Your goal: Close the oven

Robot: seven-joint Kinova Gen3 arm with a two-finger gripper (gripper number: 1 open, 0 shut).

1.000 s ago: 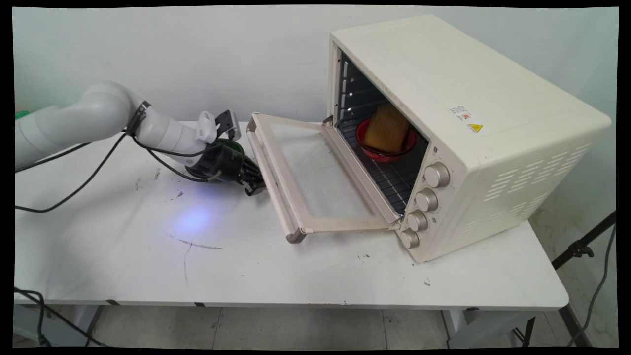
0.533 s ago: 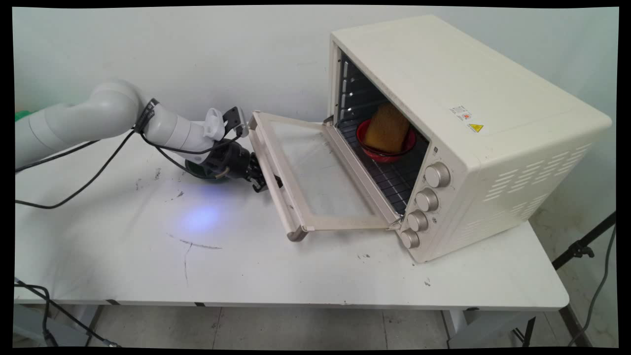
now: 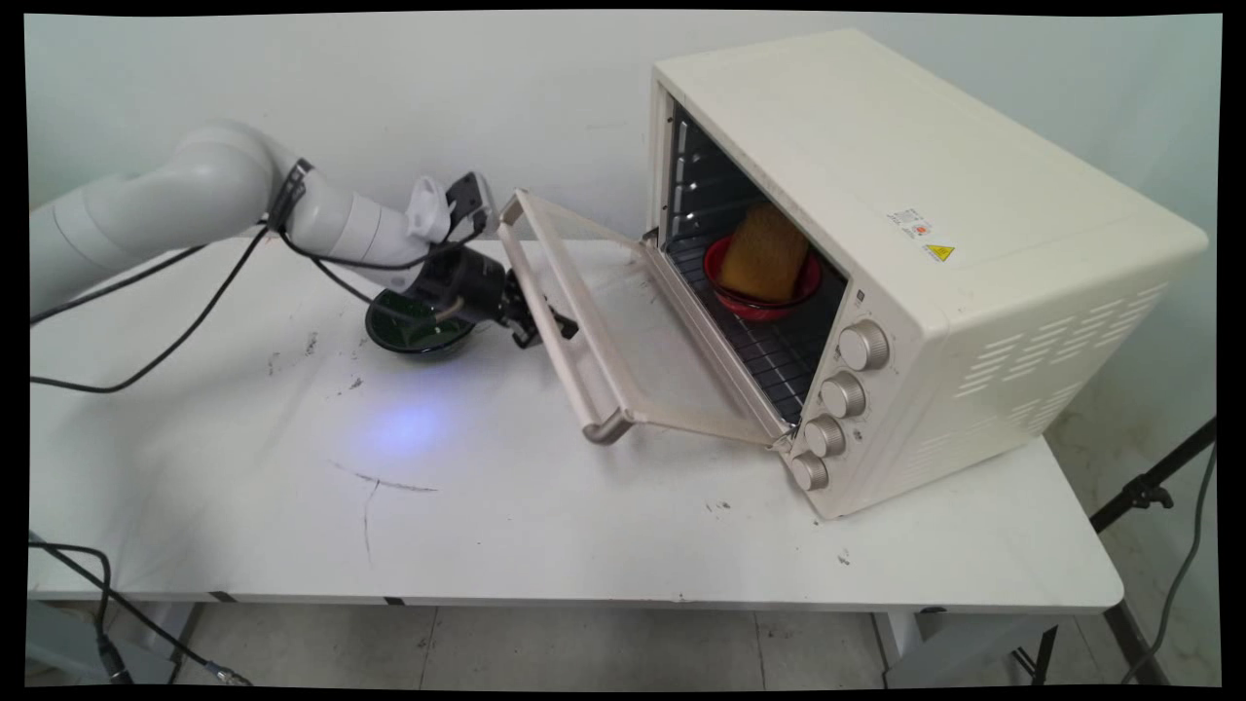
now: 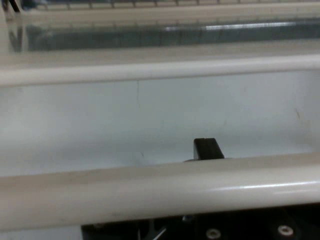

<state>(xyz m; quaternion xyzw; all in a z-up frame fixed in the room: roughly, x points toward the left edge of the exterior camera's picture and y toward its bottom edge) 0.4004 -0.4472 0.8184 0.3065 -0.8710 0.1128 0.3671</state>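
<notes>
Evidently mid-swing, the oven door [image 3: 623,331] at frame centre stands partly raised on the gripper [image 3: 545,326], whose fingers are shut, the oven [image 3: 925,263] unclosed.

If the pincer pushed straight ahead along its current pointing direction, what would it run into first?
The oven door: the pincer is already at its handle bar, which crosses right in front of the hand camera. Beyond lies the door's glass panel, though depth there is hard to judge.

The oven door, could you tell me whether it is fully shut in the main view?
No, the oven door hangs partly open, with the red bowl visible on the rack inside.
</notes>
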